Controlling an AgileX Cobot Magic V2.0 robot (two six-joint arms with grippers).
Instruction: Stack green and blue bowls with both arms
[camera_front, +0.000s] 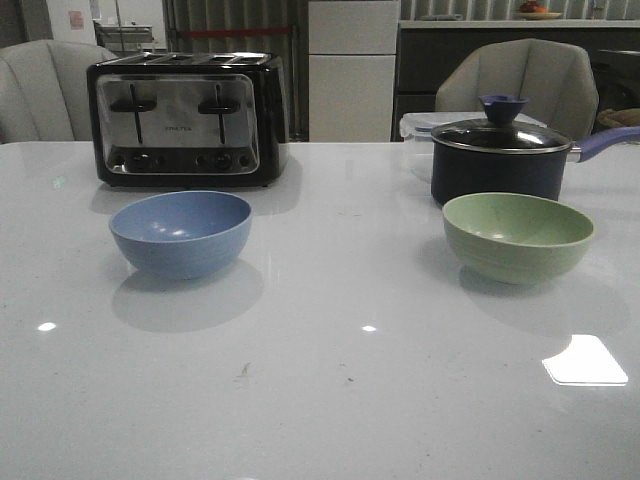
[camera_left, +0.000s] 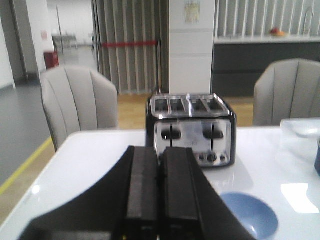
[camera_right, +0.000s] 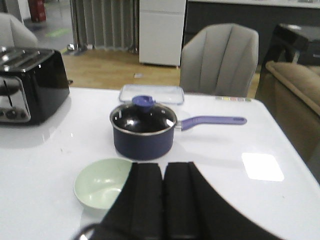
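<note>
Bowls are sitting well apart on the white table (camera_front: 330, 400) in the front view: the blue bowl (camera_front: 181, 233) is resting upright toward the left, in front of the black and chrome toaster (camera_front: 186, 119), and the green bowl (camera_front: 518, 236) is resting upright toward the right, just in front of the dark navy saucepan (camera_front: 497, 160) with its glass lid and purple handle. Neither arm is showing in the front view, so their place over the table cannot be told from there. A clear plastic container (camera_front: 420, 125) is peeking out behind the saucepan, mostly hidden by it. In the left wrist view, the blue bowl (camera_left: 250, 215) is only partly showing, its near side being covered by the left gripper (camera_left: 159, 190) and its lower edge being cut off by the frame. In the right wrist view, the green bowl (camera_right: 100, 183) is likewise being partly covered by the right gripper (camera_right: 163, 200). Both wrist pictures are soft, and the toaster's lettering is too blurred to read. The left gripper's two black fingers are lying close together with nothing between them. The right gripper's fingers are also lying close together, only a thin seam showing, and are holding nothing. Neither gripper is touching a bowl.
</note>
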